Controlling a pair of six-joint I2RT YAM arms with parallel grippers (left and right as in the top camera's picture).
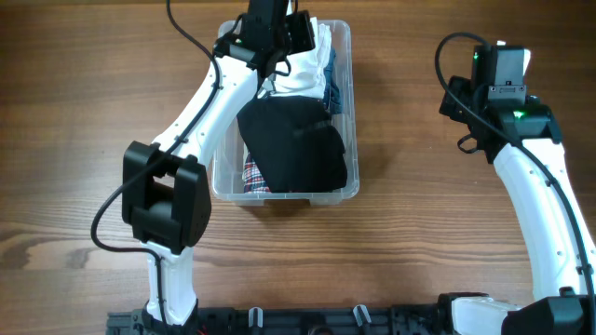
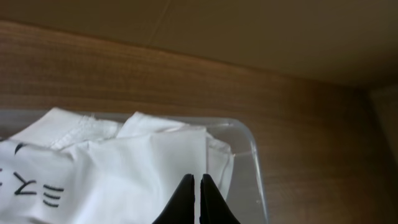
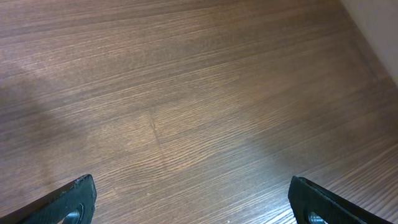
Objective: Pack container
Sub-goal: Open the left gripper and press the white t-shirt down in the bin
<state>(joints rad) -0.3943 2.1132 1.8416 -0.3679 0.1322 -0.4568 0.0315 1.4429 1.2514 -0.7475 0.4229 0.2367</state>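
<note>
The clear plastic container (image 1: 346, 112) stands at the table's upper middle, full of folded clothes: a black garment (image 1: 293, 144) on top, a white one (image 1: 298, 70) at the far end, a plaid piece (image 1: 255, 177) at the near end. My left gripper (image 2: 197, 180) is shut and empty, its tips just above the white garment (image 2: 143, 168) near the container's far rim (image 2: 252, 149). My right gripper (image 3: 193, 196) is open and empty over bare wood at the right (image 1: 498, 70).
A blue garment (image 1: 333, 79) lies along the container's right wall. The wooden table (image 1: 84, 112) extends on both sides. A black rail (image 1: 307, 321) runs along the front edge.
</note>
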